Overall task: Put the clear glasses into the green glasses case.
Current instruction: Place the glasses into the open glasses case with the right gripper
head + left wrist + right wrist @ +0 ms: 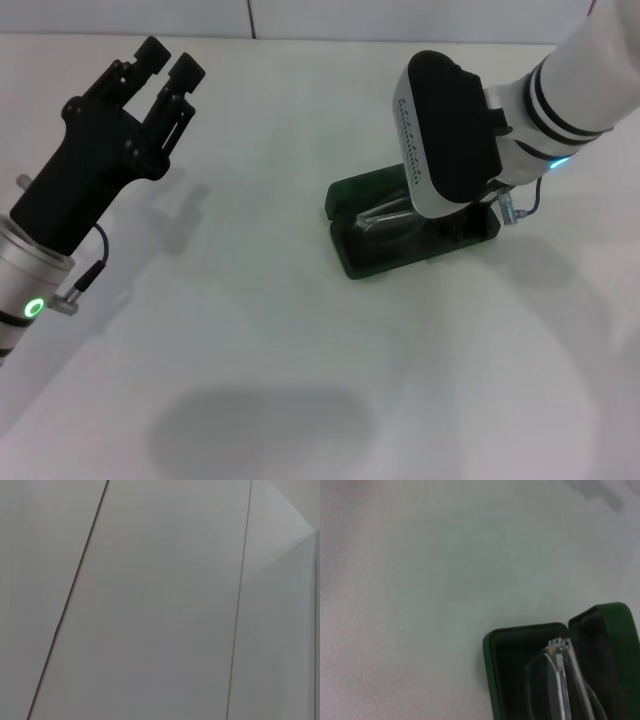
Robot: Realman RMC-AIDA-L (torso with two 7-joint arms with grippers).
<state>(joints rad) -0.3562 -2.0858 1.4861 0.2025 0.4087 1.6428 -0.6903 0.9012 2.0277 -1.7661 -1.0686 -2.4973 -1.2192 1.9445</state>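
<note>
The clear glasses [560, 680] are being lowered into the green glasses case [375, 255], still held by the right hand. In the right wrist view one hinge corner of the frame sits near the end wall of the tray, with a thin arm running along the lens. In the head view only a faint transparent shape [385, 215] shows in the open tray.

The green glasses case [492, 675] is open. Its tray lies flat on the white bench [280, 350], right of centre in the head view. The lid is hinged back on the far side and appears beside the tray in the right wrist view.

The right hand [450, 135] hangs directly over the case. Its white-and-black housing covers the right portion of the tray and the lid in the head view. The fingers are hidden below the housing and do not appear in the right wrist view; it cannot be told whether they are spread, pressed together or pinching the glasses.

The left hand [165, 70] is held above the bench at the left, well apart from the case. Its two black fingers point away from the robot, stand side by side with a narrow gap between them, and grip nothing. The left wrist view shows only plain pale surface with thin dark seams.
</note>
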